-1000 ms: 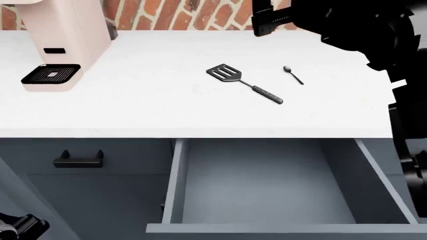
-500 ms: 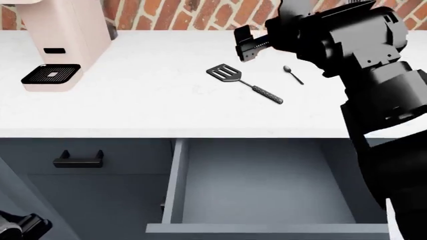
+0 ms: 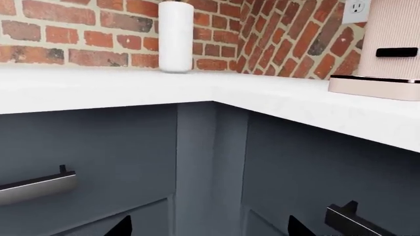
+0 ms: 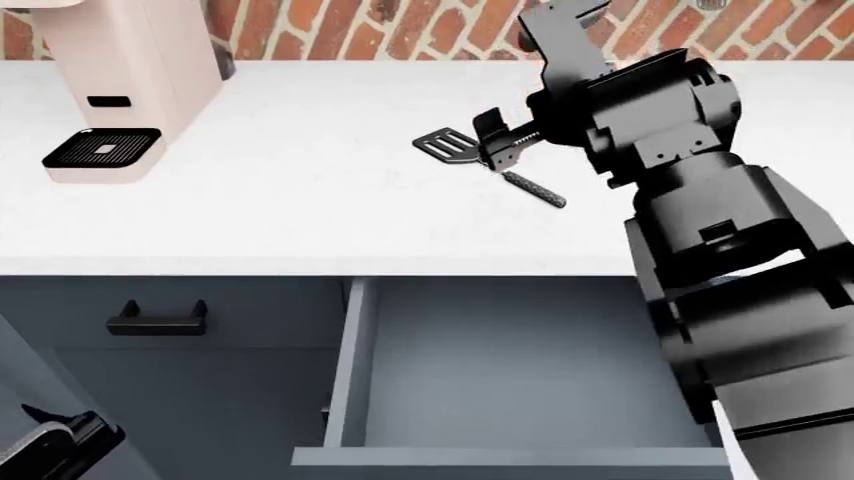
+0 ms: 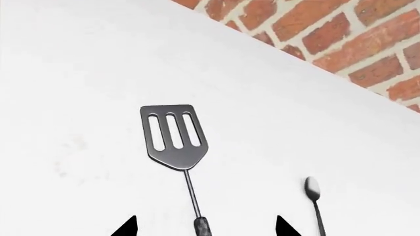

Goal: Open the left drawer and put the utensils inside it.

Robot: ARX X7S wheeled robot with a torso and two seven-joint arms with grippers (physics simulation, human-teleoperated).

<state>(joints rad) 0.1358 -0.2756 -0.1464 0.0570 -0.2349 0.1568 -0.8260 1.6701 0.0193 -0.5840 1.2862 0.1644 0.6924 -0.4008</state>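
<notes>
The right drawer (image 4: 350, 360) stands pulled out under the counter, its grey-blue inside bare. On the white counter lies the slotted spatula (image 4: 447, 145), its speckled handle (image 4: 537, 191) pointing front-right. My right gripper (image 4: 497, 146) hovers open just above the spatula's neck. In the right wrist view the spatula (image 5: 172, 135) runs down between the two fingertips (image 5: 128, 227), and the teaspoon (image 5: 313, 189) lies beside it. The right arm hides the teaspoon in the head view. My left gripper (image 4: 54, 442) hangs low at the front left, open (image 3: 210, 228) with nothing between its fingers.
A pink coffee machine (image 4: 120, 80) stands at the counter's back left. A narrower drawer front with a short black handle (image 4: 156, 320) is left of the open drawer. The left wrist view shows a cabinet corner, a white cylinder (image 3: 176, 35) and bar handles (image 3: 36, 186).
My right arm has swung left and down from the back right to above the spatula, and now covers the teaspoon in the head view. The left gripper shifted slightly.
</notes>
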